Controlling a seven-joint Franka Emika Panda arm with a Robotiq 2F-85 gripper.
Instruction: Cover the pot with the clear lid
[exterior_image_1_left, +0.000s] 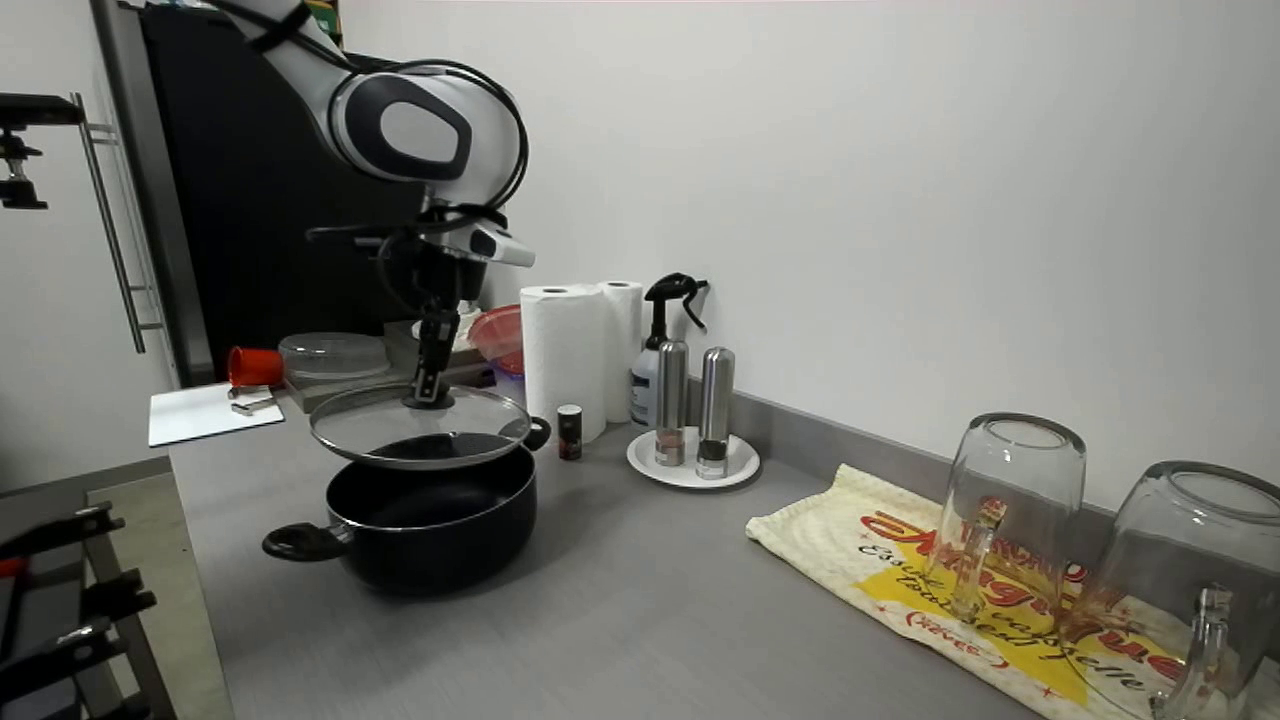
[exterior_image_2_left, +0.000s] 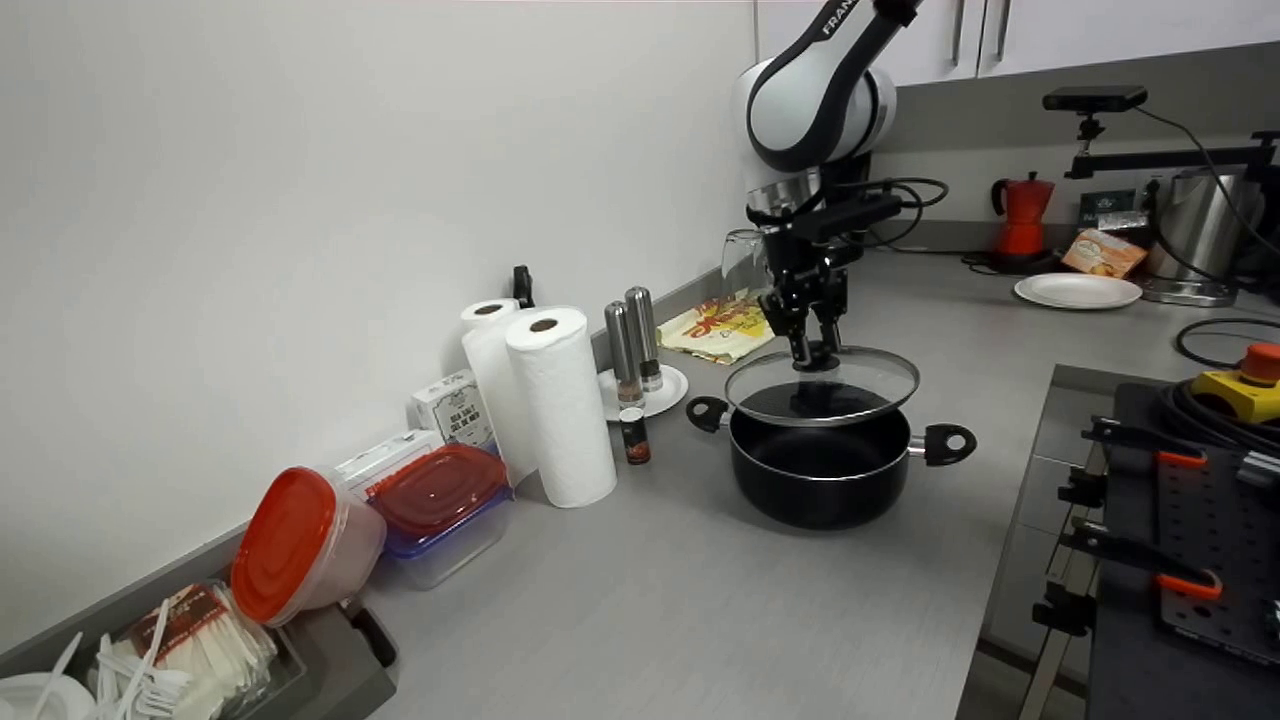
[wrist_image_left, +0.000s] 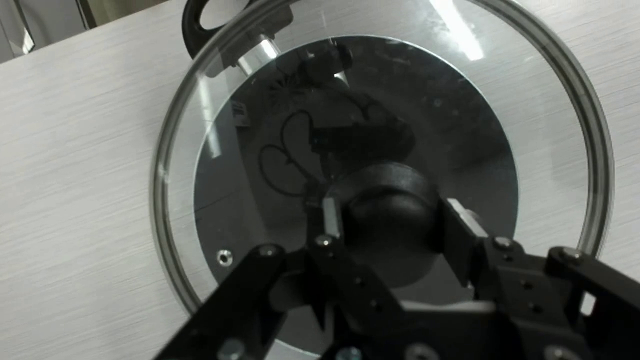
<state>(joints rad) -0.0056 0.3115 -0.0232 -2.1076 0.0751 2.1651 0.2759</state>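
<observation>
The black pot (exterior_image_1_left: 435, 550) stands on the grey counter with its mouth uncovered below the lid; it also shows in an exterior view (exterior_image_2_left: 820, 490). My gripper (exterior_image_1_left: 428, 388) is shut on the black centre knob of the clear lid (exterior_image_1_left: 345, 425) and holds it above the pot. In an exterior view the gripper (exterior_image_2_left: 816, 352) and lid (exterior_image_2_left: 872, 385) hang over the pot's far part, a gap showing at the near rim. In the wrist view the fingers (wrist_image_left: 394, 221) flank the knob, the lid's rim (wrist_image_left: 597, 155) surrounds the pot's dark interior, and one pot handle (wrist_image_left: 192, 30) sticks out.
Paper towel rolls (exterior_image_1_left: 562, 350), a small dark shaker (exterior_image_1_left: 569, 432) and steel mills on a white plate (exterior_image_1_left: 740, 462) stand behind the pot by the wall. Glass mugs (exterior_image_1_left: 1010, 510) stand on a cloth. Plastic containers (exterior_image_2_left: 300, 545) lie further along the counter.
</observation>
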